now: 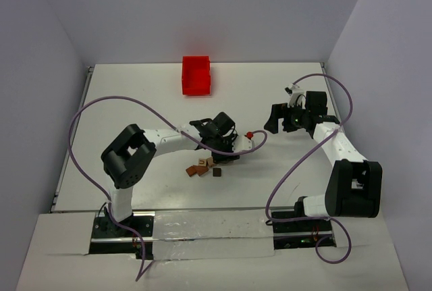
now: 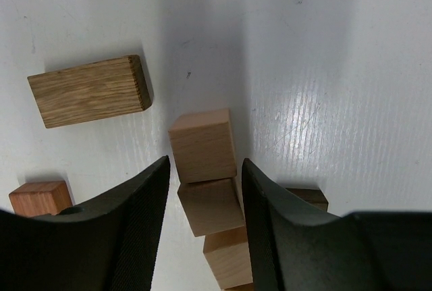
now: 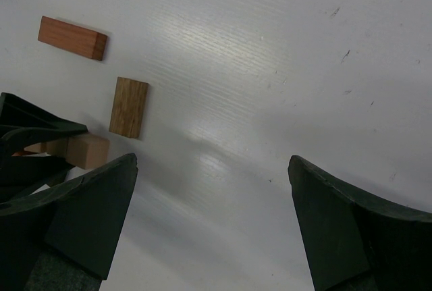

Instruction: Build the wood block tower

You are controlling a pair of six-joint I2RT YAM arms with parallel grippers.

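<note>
The left gripper (image 2: 206, 166) has its jaws half apart, with one black finger (image 2: 128, 230) on each side of a line of three light tan wooden cubes (image 2: 201, 144). A thin strip of table shows between the left finger and the cubes, so I judge that it does not clamp them yet. This wrist view does not tell whether the cubes are stacked or only lie in a row. Just behind the right finger a dark brown block (image 2: 307, 195) looks out. At the lower left of this frame is a small reddish-brown cube (image 2: 39, 198). At the upper left, apart from the others, a brown oak rectangular block (image 2: 90, 92) lies flat.

In the overhead view the group of small wooden blocks (image 1: 204, 167) is in the lower middle of the white table (image 1: 135, 88), low and spread out. The right gripper (image 3: 212, 161) is spread wide and holds nothing. The red plastic bin (image 1: 196, 75) sits far away at the top.

In my judgement, most of the wood block tower is not built. No tall stack can be seen, and several loose pieces must be collected and placed one on another.
</note>
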